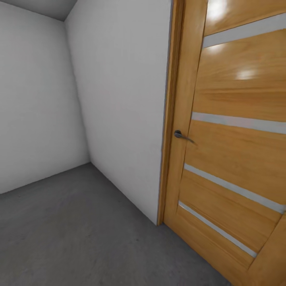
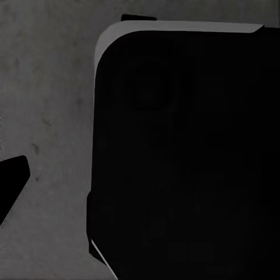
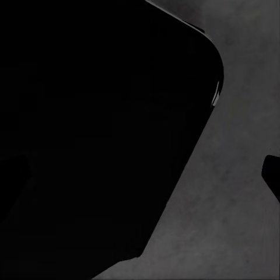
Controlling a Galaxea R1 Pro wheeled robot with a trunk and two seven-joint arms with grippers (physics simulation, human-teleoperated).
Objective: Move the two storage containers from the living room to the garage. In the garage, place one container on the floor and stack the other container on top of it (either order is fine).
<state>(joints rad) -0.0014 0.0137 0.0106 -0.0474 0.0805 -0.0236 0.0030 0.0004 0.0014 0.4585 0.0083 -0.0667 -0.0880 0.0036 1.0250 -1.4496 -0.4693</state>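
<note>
The storage containers are out of view. I am in the garage, facing a corner of plain white walls (image 1: 119, 99) above the dark grey concrete floor (image 1: 79, 230). In the left wrist view, one black fingertip (image 2: 13, 178) of my left gripper (image 2: 140, 186) sits at the picture's edge over the floor. In the right wrist view, a fingertip (image 3: 272, 175) of my right gripper (image 3: 140, 181) also sits at the edge. Both grippers are spread open and hold nothing. They hang low beside my black base (image 2: 186, 163).
A tall light-wood door (image 1: 230, 139) with grey horizontal strips and a dark lever handle (image 1: 180, 136) stands close at the right, in its wooden frame. Bare concrete stretches left toward the corner.
</note>
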